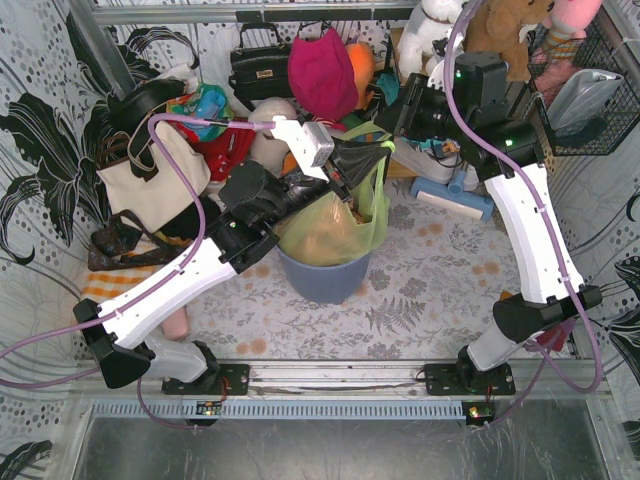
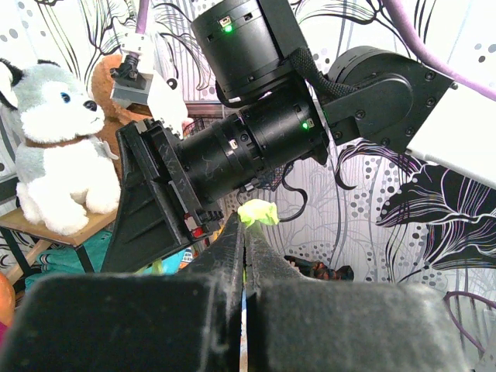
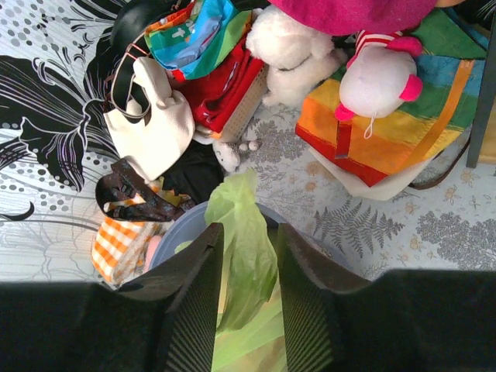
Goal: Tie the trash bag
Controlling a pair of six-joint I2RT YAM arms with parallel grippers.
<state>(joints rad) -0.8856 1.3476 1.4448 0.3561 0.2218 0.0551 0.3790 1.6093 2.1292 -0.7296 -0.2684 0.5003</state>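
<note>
I'd say the left gripper (image 2: pixel 244 226), pinched shut on one tip of the trash bag (image 1: pixel 330 232), should hold taut while the right gripper (image 3: pixel 249 232), jaws apart around the other flap, clamps firmly.

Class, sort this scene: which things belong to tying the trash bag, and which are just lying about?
In the job: trash bag, blue-grey bin holding it, left gripper, right gripper.
Lying about: husky plush toy, cream handbag, black handbag, white-and-pink plush toy.
</note>
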